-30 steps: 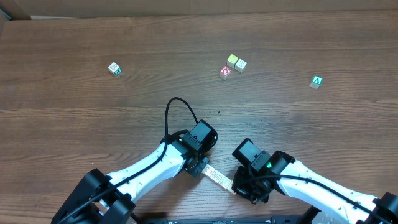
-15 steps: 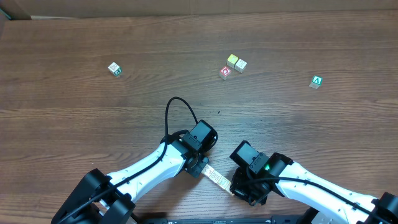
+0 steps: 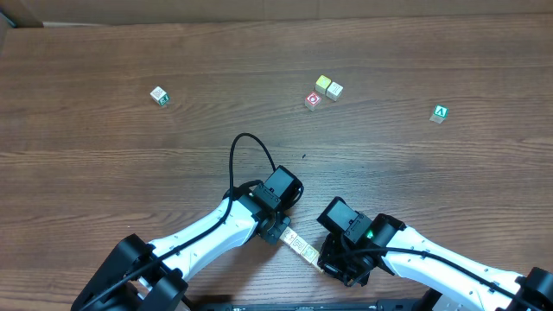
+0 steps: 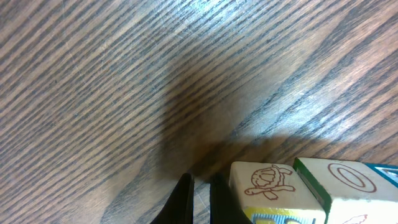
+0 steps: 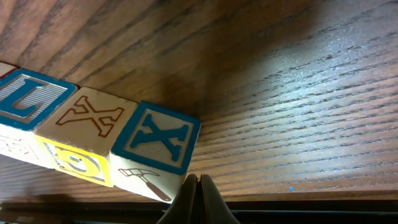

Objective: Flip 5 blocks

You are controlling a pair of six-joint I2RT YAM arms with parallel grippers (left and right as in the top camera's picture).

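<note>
A row of several pale wooden blocks lies on the table near its front edge, between my two arms. My left gripper is shut and empty, its tips down at the wood just left of the end block with a red turtle; a block with a green edge follows it. My right gripper is shut and empty, right at the lower corner of the other end block, which has a blue X. Beside that block sit one with a red X and one with a blue letter.
Far from the arms lie other cubes: a green-marked one at the back left, a red-ringed one next to two pale cubes at the back centre, and a green A cube at the right. The table's front edge runs close behind the right gripper.
The right arm has crept a little to the left, closer to the end of the row. The left arm and the far cubes have not moved.
</note>
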